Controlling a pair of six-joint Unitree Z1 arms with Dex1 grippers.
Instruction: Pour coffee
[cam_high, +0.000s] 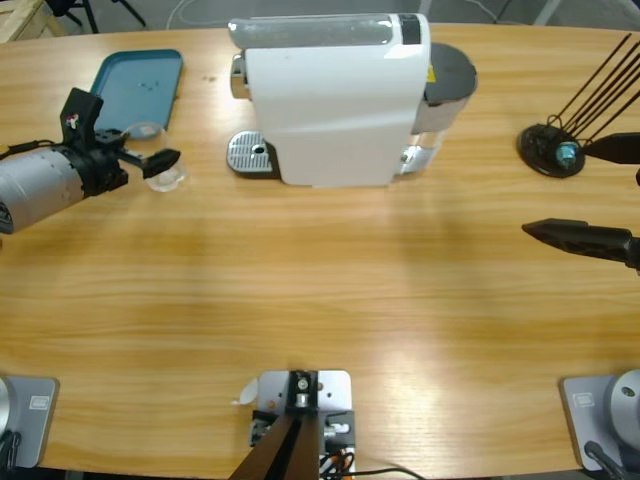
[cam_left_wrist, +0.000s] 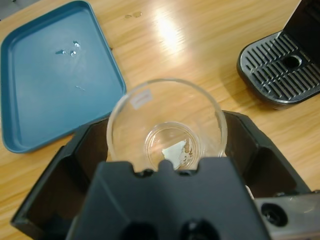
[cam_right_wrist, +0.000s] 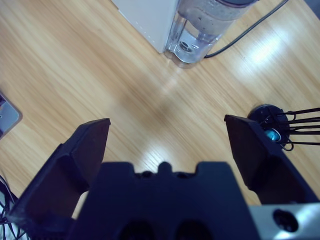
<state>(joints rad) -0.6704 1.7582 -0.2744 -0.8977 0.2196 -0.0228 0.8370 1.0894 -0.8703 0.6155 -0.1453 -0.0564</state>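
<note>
A clear empty glass cup stands on the wooden table between the blue tray and the coffee machine's drip grate. My left gripper is open, with one jaw on either side of the cup. From above, the left gripper is at the table's left with the cup at its jaws. The white coffee machine stands at the back middle, its drip grate empty. My right gripper hovers open and empty at the right edge, seen in its own view above bare wood.
A blue tray lies at the back left, close behind the cup. The machine's clear water tank has a black cable beside it. A black stand with thin rods sits at the back right, beside the right gripper.
</note>
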